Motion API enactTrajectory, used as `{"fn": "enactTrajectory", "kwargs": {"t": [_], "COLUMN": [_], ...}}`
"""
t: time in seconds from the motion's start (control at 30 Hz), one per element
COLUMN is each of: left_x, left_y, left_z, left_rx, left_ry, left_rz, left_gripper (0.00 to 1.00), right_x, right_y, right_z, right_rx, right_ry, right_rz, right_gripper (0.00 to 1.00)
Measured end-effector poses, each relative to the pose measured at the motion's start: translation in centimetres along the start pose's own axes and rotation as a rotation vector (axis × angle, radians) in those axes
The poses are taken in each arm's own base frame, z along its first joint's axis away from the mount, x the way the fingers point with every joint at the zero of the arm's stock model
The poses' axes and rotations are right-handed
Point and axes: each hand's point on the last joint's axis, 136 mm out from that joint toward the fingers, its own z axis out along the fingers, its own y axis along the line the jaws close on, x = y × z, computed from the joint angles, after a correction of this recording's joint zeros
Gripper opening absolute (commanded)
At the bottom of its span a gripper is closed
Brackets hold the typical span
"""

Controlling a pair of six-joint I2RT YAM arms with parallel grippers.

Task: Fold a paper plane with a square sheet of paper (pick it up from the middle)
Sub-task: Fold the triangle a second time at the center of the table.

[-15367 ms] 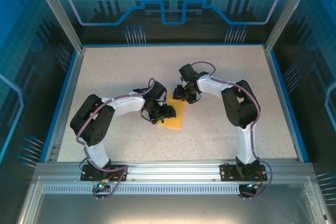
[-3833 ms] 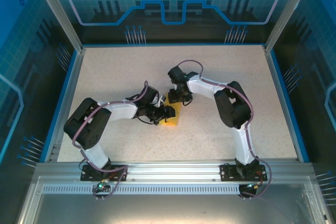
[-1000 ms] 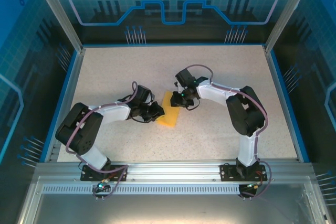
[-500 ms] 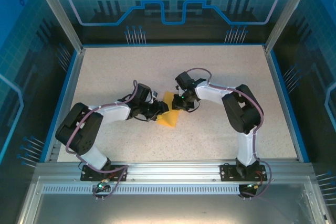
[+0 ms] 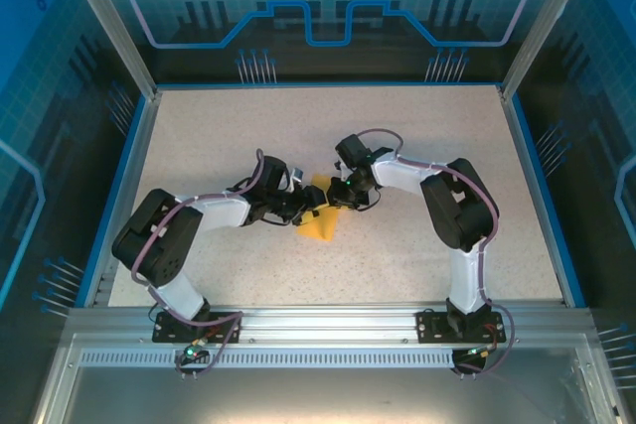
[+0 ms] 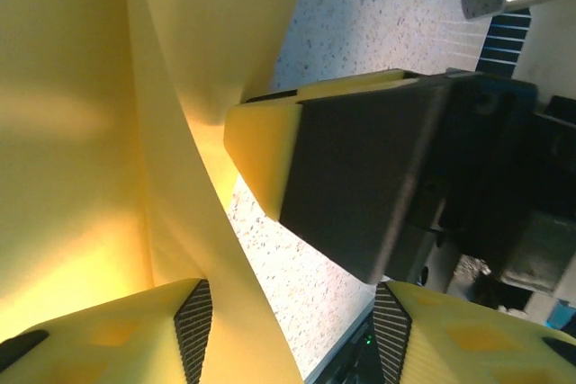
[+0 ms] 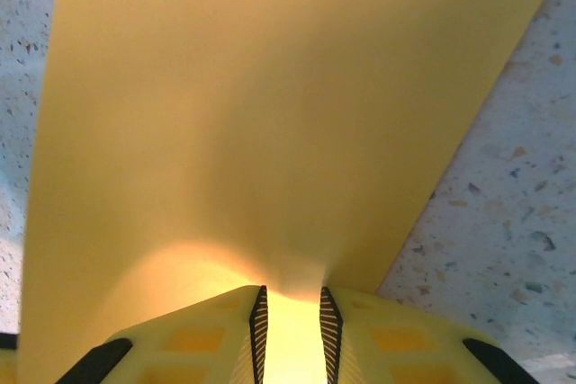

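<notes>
The orange-yellow sheet of paper (image 5: 320, 222) sits mid-table, folded and partly raised between both grippers. My right gripper (image 5: 337, 197) is partly open at the paper's upper part. In the right wrist view the paper (image 7: 270, 114) runs straight into the narrow gap of the right gripper (image 7: 290, 314). My left gripper (image 5: 309, 208) is at the paper's left side. In the left wrist view the left gripper (image 6: 292, 334) is open, and a flap of the paper (image 6: 81, 132) passes close by its left pad. One finger (image 6: 360, 177) of the right gripper touches the fold just ahead.
The speckled table (image 5: 417, 136) has blue rails (image 5: 537, 186) along its sides and an aluminium frame at the near edge. Both arms reach in toward the middle, elbows out to the sides.
My left gripper has opened and let go of the paper. The right gripper is less open than before. Both grippers have drawn closer together, and the paper looks narrower from above.
</notes>
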Motion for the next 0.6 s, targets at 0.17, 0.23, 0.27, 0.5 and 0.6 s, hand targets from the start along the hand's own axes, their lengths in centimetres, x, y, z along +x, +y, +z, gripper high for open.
{"fn": "enactTrajectory", "kwargs": {"t": [0.17, 0.23, 0.27, 0.5, 0.6], "left_x": [-0.3, -0.4, -0.5, -0.7, -0.7], "left_y": [-0.3, -0.4, -0.4, 0.5, 0.5], "left_z": [0.3, 0.5, 0.6, 1.3, 1.3], "left_rx": [0.02, 0.025, 0.026, 0.009, 0.008], "left_ry": [-0.002, -0.001, -0.001, 0.007, 0.008], "left_rz": [0.004, -0.001, -0.004, -0.025, -0.026], "left_gripper": [0.57, 0.58, 0.58, 0.55, 0.54], "right_x": [0.0, -0.1, -0.1, -0.2, -0.2], "right_y": [-0.1, 0.0, 0.0, -0.1, -0.2], "right_z": [0.0, 0.0, 0.0, -0.1, -0.7], "right_rx": [-0.019, -0.026, -0.031, -0.078, -0.107], "right_ry": [0.013, 0.015, 0.017, 0.019, 0.006], "right_rz": [0.015, 0.022, 0.024, 0.039, 0.048], "right_gripper": [0.26, 0.26, 0.26, 0.27, 0.3]}}
